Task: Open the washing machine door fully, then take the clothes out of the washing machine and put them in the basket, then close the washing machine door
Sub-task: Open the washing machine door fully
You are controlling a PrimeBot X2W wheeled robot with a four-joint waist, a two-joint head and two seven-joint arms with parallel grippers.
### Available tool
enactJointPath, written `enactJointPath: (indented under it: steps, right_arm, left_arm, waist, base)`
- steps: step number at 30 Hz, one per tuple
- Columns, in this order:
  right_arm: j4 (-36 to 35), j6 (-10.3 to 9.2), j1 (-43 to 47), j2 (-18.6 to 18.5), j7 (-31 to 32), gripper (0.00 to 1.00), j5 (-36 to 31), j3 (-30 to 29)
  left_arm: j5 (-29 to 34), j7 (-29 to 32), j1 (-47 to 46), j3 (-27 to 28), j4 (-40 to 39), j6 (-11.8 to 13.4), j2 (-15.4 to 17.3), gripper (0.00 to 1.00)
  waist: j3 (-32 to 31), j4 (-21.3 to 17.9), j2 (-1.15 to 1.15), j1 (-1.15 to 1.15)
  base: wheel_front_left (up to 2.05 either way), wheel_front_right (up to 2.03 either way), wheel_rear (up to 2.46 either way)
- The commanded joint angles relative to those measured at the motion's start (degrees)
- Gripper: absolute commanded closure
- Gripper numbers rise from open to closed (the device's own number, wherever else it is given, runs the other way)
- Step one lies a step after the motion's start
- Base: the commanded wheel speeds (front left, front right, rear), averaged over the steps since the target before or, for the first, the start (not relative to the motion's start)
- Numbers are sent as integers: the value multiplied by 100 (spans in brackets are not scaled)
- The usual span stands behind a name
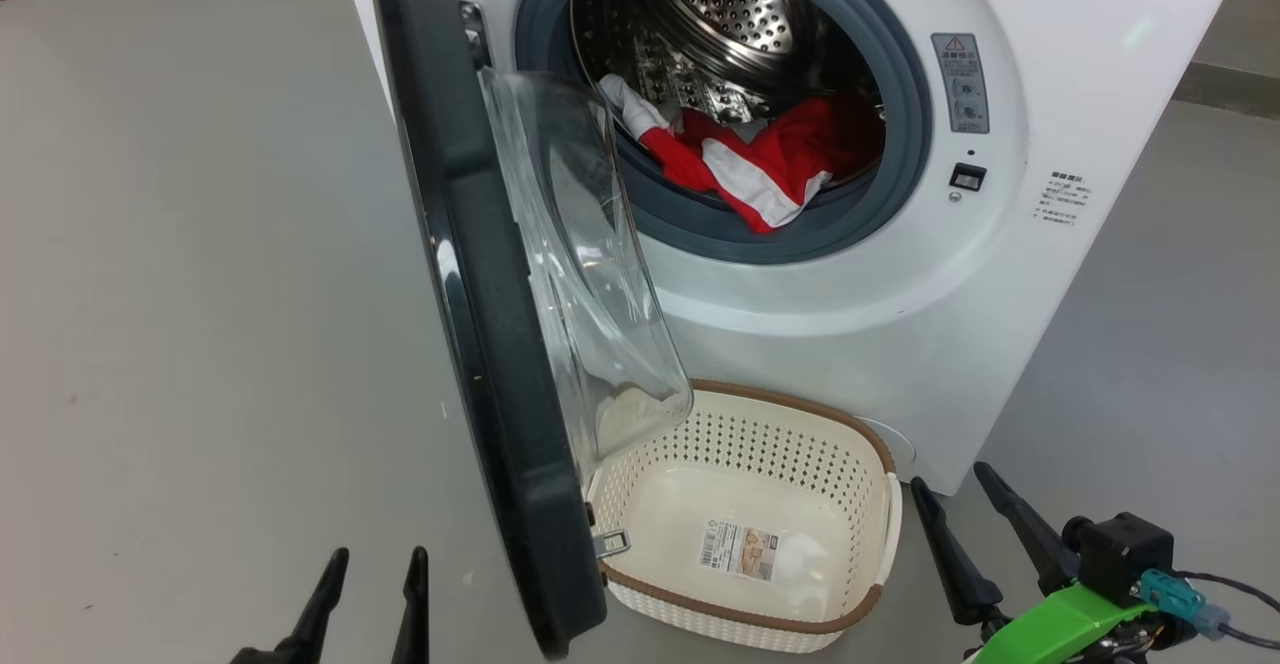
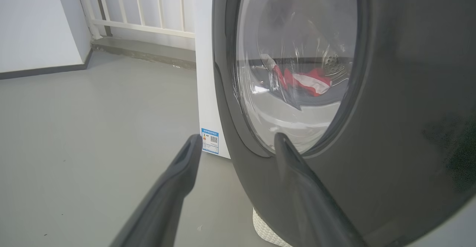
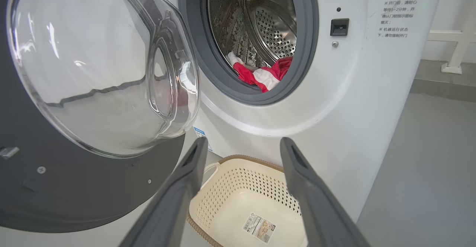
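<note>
— Jaws?
— Apart on left gripper (image 1: 379, 556), near left; apart on right gripper (image 1: 948, 476), near right.
— And clothes (image 1: 770, 169)?
— Far, inside washer (image 1: 900, 344), right of open door (image 1: 480, 344); basket (image 1: 770, 449) just below, nearer.

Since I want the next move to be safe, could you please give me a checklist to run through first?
1. Door swung fully open: not ok, it seems; it juts straight out from the washing machine.
2. Clothes reachable at the drum's front: ok.
3. Basket upright, no clothes inside: ok.
4. Left gripper open, empty: ok.
5. Right gripper open, empty: ok.
6. More clothes deeper in the drum: cannot tell.
</note>
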Motion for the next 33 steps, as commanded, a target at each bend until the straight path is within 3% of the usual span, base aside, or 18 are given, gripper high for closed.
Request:
enactJointPath:
  steps: [1, 12, 13, 14, 19, 24, 29, 33]
  right_arm:
    - [-83, 36, 26, -13, -77, 0, -66, 81]
    - [-61, 36, 82, 52, -77, 0, -216, -37]
    - [-64, 36, 81, 54, -77, 0, -229, -54]
    - [-70, 36, 80, 56, -77, 0, -245, -69]
    - [-92, 36, 103, 76, -77, 0, -286, -110]
    - [-118, 36, 114, 85, -78, 0, -305, -122]
    - [-144, 36, 104, 84, -78, 0, -328, -122]
    - [-155, 36, 92, 84, -78, 0, -341, -120]
  left_arm:
    - [17, -70, -126, 171, -103, -15, 55, 0]
    - [24, -70, -110, 177, -134, -11, 55, 0]
    - [-10, -70, -124, 191, -178, -12, 55, 77]
    - [-51, -70, -133, 216, -234, -15, 55, 100]
    - [-271, -70, -243, 459, -735, 17, 55, 100]
    - [-537, -70, -443, 592, -1857, 120, 55, 100]
    - [-662, -70, -498, 136, -2954, 151, 55, 100]
    - [-580, -70, -440, -491, -3340, 67, 55, 100]
  waist:
    - [-9, 5, 0, 0]
    - [-47, -29, 0, 0]
    - [-50, -30, 0, 0]
    - [-53, -30, 0, 0]
    - [-73, -15, 0, 0]
    - [-81, -10, 0, 0]
    - [-71, -24, 0, 0]
    - [-57, -46, 0, 0]
  base:
    - [0, 0, 0]
    - [0, 0, 0]
    - [0, 0, 0]
    - [0, 0, 0]
    - [0, 0, 0]
    - [0, 0, 0]
    - [0, 0, 0]
    - [0, 0, 0]
